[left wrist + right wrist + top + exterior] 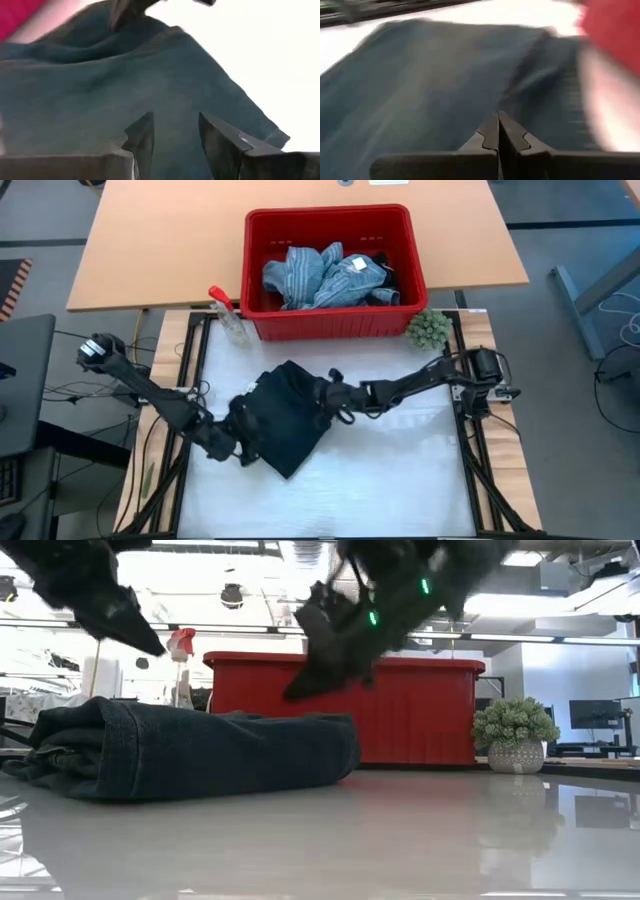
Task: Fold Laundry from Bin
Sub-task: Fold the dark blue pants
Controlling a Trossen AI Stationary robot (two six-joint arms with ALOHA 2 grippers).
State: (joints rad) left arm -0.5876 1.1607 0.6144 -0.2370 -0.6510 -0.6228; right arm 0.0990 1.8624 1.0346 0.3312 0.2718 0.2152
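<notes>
The bin (330, 275) is holding the striped shirt (320, 275) and a black piece (383, 277). The dark navy piece (285, 415) is lying folded on the table (390, 470) (in front of the bin). The left gripper (172, 137) is hovering parted above it, grasping nothing; the right gripper (498, 131) is hovering clenched, empty.

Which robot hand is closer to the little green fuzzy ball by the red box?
The right gripper. It hangs over the dark garment on the side toward the green ball. The left gripper is over the garment's far edge, farther from the ball.
</notes>
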